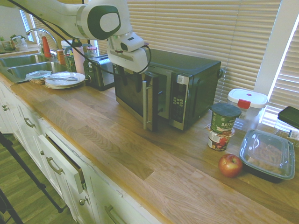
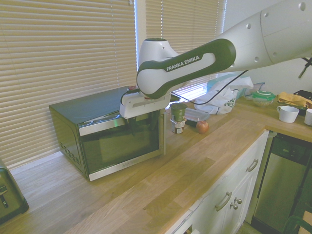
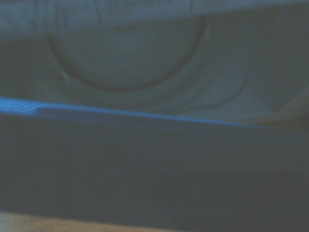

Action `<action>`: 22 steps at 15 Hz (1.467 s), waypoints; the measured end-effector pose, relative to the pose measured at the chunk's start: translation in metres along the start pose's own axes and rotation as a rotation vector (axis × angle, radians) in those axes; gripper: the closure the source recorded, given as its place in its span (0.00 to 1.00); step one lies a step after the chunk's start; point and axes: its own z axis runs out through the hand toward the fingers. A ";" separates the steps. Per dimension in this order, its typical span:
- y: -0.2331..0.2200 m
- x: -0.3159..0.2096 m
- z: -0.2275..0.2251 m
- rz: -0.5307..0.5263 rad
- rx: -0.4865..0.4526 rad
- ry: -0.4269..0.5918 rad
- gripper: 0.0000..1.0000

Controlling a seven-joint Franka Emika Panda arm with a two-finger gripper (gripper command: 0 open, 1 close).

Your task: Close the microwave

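First exterior view shows the microwave point(image 1: 180, 86) door point(image 1: 135, 95) ajar at frame centre: rigid, hinged, best pushed flat near its handle point(image 1: 145, 105); the jaws are fully open.

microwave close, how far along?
Most of the swing looks done: the microwave door stands only slightly ajar, its handle edge off the front. In hand: the gripper is down against the door's outer face. Left: push it flush to latch, then back away.
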 end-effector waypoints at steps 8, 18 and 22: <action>-0.034 0.031 0.006 0.006 -0.012 -0.030 0.00; 0.001 0.007 0.012 -0.005 -0.033 -0.046 0.00; 0.055 -0.014 0.023 -0.006 -0.063 -0.059 0.00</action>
